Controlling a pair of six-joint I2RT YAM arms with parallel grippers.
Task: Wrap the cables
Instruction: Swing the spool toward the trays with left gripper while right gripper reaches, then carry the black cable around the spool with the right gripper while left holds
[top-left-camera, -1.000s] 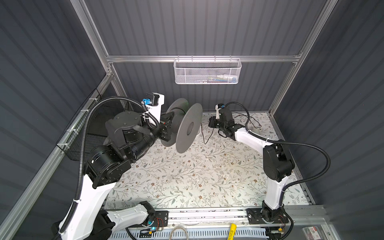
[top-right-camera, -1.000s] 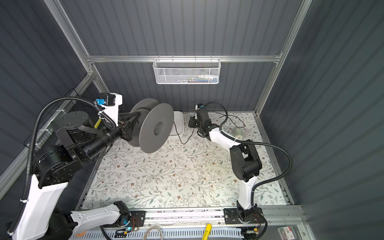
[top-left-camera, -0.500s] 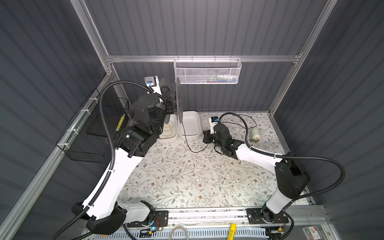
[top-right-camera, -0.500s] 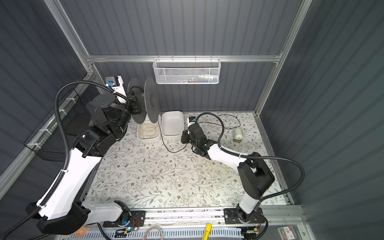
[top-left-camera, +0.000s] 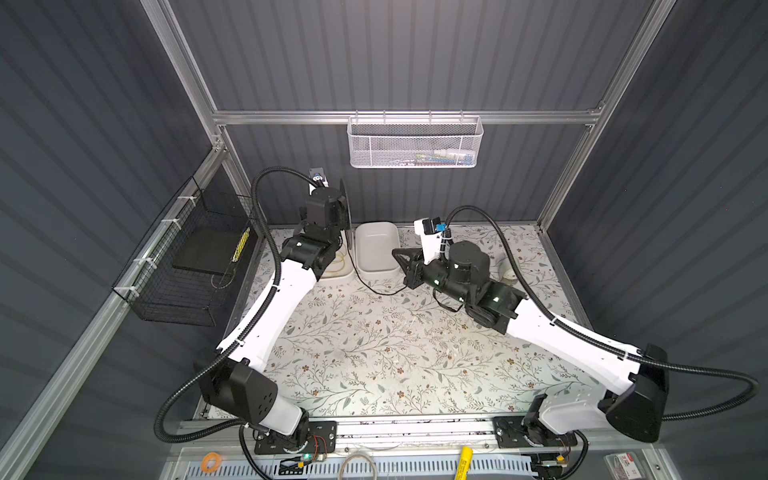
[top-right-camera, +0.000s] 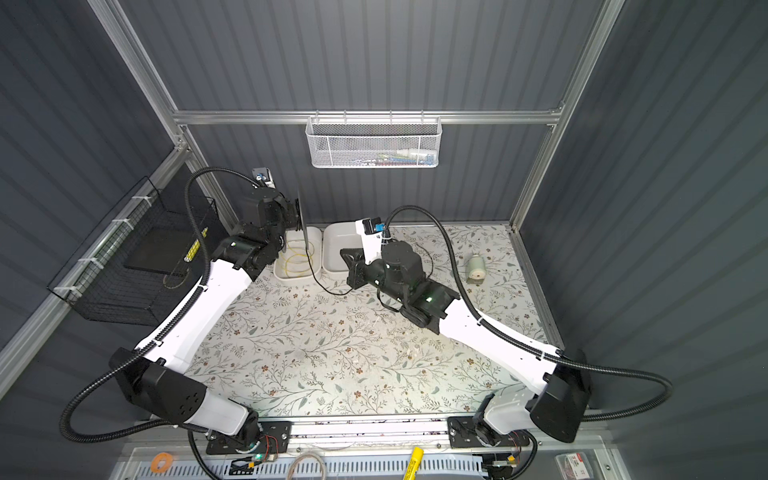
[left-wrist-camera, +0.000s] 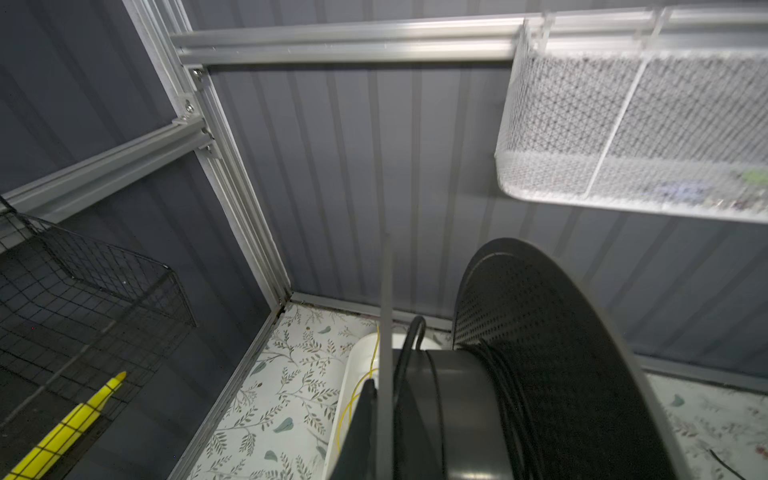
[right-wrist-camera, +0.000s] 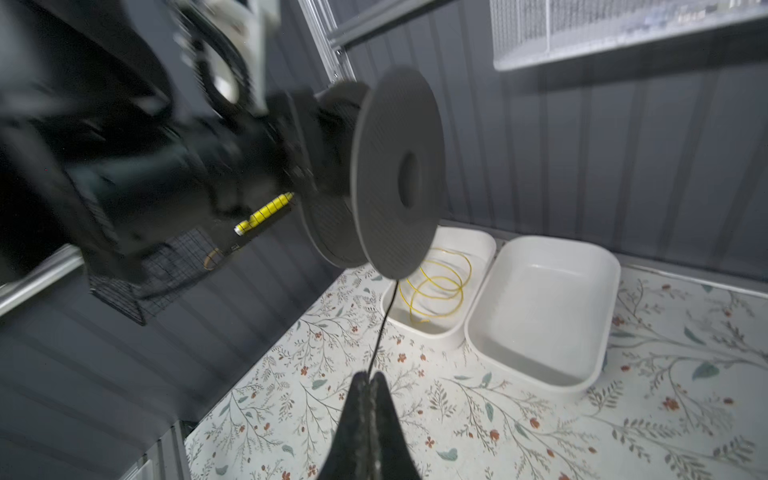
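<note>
Over the middle of the floral surface (top-left-camera: 374, 365), the right end effector (right-wrist-camera: 368, 376) is reaching in high from the right. Its jaws are pressing together and pinching the cord (right-wrist-camera: 384, 320).

From that grip the cord (top-left-camera: 368, 287) is running left and then climbing toward the back, up to the spool (right-wrist-camera: 399, 174). Farther right, well apart from the arms, what looks like a small motor (top-right-camera: 475, 268) is lying on the surface.

Behind the right end effector, two white trays are sitting side by side against the back wall. A coil of yellow wire (right-wrist-camera: 436, 286) is lying in the left tray (top-right-camera: 286, 275), just beside the right tray (top-left-camera: 376, 249).

Above the left tray, the left end effector (left-wrist-camera: 384, 395) is holding the spool (left-wrist-camera: 540, 353) in the air with its flanges upright. The jaws are closing narrowly on the rim of one flange. In the left wrist view, several turns of cord (left-wrist-camera: 511, 395) are sitting wound on the hub, bunching against the other flange.

A black wire basket (top-left-camera: 187, 266) is hanging on the left wall. Farthest back, a white mesh basket (top-left-camera: 415, 145) is hanging from the rail on the back wall.
</note>
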